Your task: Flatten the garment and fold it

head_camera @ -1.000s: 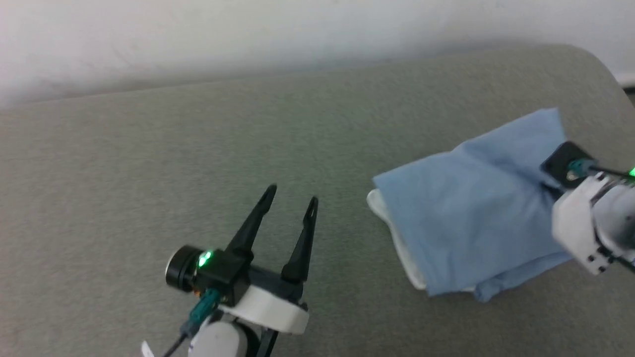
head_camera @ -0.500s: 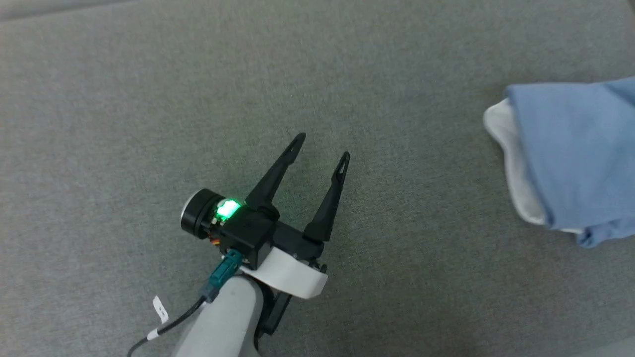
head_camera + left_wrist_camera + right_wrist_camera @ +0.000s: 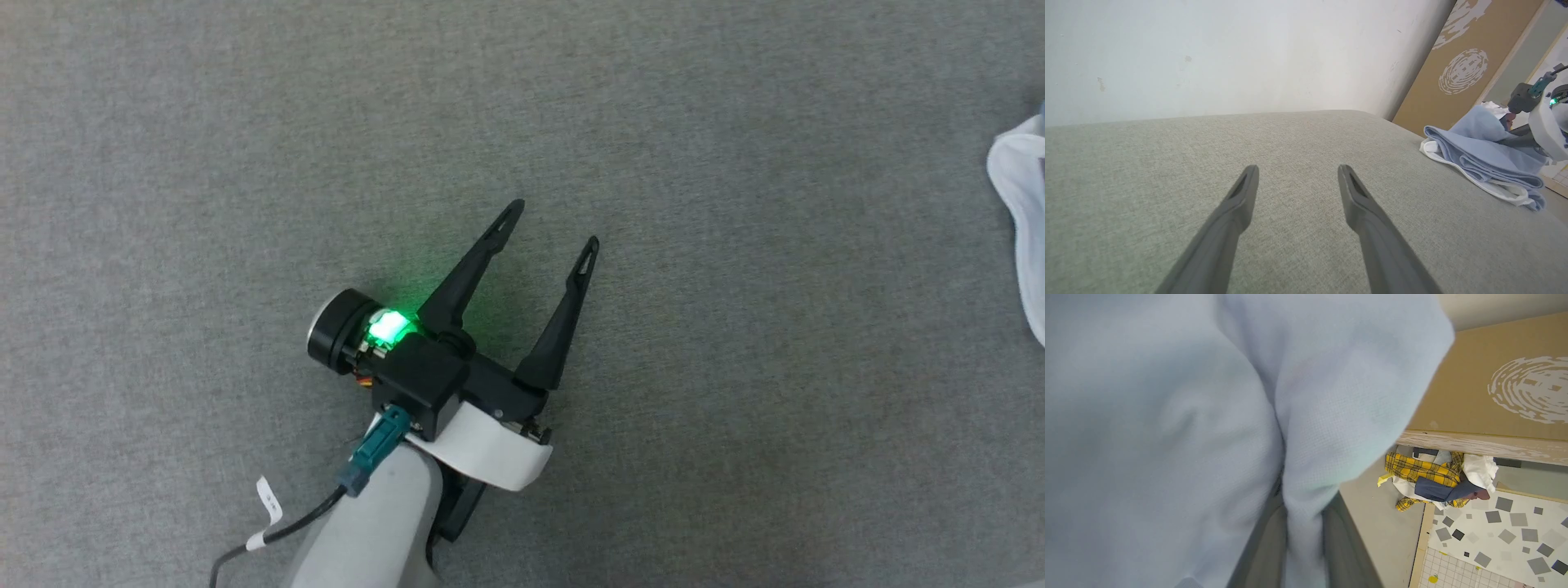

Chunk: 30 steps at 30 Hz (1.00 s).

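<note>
The garment (image 3: 1486, 157), a light blue shirt with a white edge, lies folded in a thick stack at the right end of the grey cushion (image 3: 1298, 134). The head view catches just a white strip of the garment (image 3: 1024, 204) at its right edge. My right gripper (image 3: 1515, 136) reaches into the stack's far side. In the right wrist view the blue garment (image 3: 1167, 416) is pinched between the right gripper (image 3: 1302, 522), shut on a fold. My left gripper (image 3: 552, 227) hovers open over bare cushion, well left of the garment, and shows with nothing between its fingers in the left wrist view (image 3: 1297, 169).
A white wall (image 3: 1208, 53) stands behind the cushion. Past the cushion's right end leans a brown board (image 3: 1490, 375). A heap of yellow plaid and other clothes (image 3: 1429, 477) lies on the floor beside a patterned mat (image 3: 1506, 535).
The head camera has swung down and left, so the garment slid to the picture's right edge and the right arm left it. Both grippers keep their states.
</note>
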Tool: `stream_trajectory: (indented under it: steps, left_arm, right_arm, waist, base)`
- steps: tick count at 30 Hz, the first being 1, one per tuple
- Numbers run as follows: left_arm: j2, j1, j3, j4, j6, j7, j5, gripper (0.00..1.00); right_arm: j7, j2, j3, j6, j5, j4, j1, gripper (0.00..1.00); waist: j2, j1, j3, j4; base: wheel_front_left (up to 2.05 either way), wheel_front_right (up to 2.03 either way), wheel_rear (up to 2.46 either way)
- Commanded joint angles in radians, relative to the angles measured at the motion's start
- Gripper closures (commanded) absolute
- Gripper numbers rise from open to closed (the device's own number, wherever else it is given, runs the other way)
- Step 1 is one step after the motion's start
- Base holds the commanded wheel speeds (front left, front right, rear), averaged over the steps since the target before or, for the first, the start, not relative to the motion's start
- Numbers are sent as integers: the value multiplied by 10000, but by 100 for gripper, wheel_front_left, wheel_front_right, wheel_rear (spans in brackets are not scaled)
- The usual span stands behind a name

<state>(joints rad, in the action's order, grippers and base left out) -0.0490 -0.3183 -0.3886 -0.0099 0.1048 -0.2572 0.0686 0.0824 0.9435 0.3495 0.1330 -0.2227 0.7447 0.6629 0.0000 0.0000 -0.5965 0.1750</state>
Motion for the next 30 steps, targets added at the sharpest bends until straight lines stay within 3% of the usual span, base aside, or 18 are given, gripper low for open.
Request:
stream_trajectory:
  steps: [1, 2, 3, 4, 10, 17, 25, 30]
  left_arm:
    - [-12, -140, 30, 27, 2, -46, -35, 0]
    - [-12, -153, 29, 37, 1, -46, -20, 0]
    - [-12, -161, 32, 53, -6, -46, 1, 0]
    - [-12, -159, 43, 66, -26, -46, 27, 0]
    - [-12, 95, 163, 168, -137, -46, 240, 0]
    - [-12, 788, 695, 107, -344, -46, 855, 0]
    - [-12, 1895, 1822, -136, -738, -46, 1116, 0]
    - [-12, 2579, 2443, -119, -1008, -46, 1265, 0]
  right_arm:
    - [-119, -106, -120, -23, 85, 126, 179, 100]
    - [-186, -149, -179, -23, 134, 237, 205, 76]
    - [-265, -176, -225, -23, 216, 332, 228, 15]
    - [-325, -214, -296, -23, 271, 434, 258, 0]
    - [-626, -351, -317, -23, 530, 644, 502, 0]
    - [-1088, -922, -266, -23, 330, -3, 863, 0]
    - [-1942, -2275, -659, -23, -382, -1473, 779, 0]
    - [-2174, -3206, -1526, -23, -536, -2818, -112, 0]
  waist:
    - [0, 0, -103, -127]
    - [0, 0, -94, -154]
    - [0, 0, -58, -178]
    - [0, 0, 1, -192]
    - [0, 0, 801, -144]
    - [0, 0, 2336, 2]
    - [0, 0, 4069, -40]
    - [0, 0, 4971, -323]
  base:
    - [0, 0, 0]
    - [0, 0, 0]
    - [0, 0, 0]
    - [0, 0, 0]
    - [0, 0, 0]
    - [0, 0, 0]
    - [0, 0, 0]
    - [0, 0, 0]
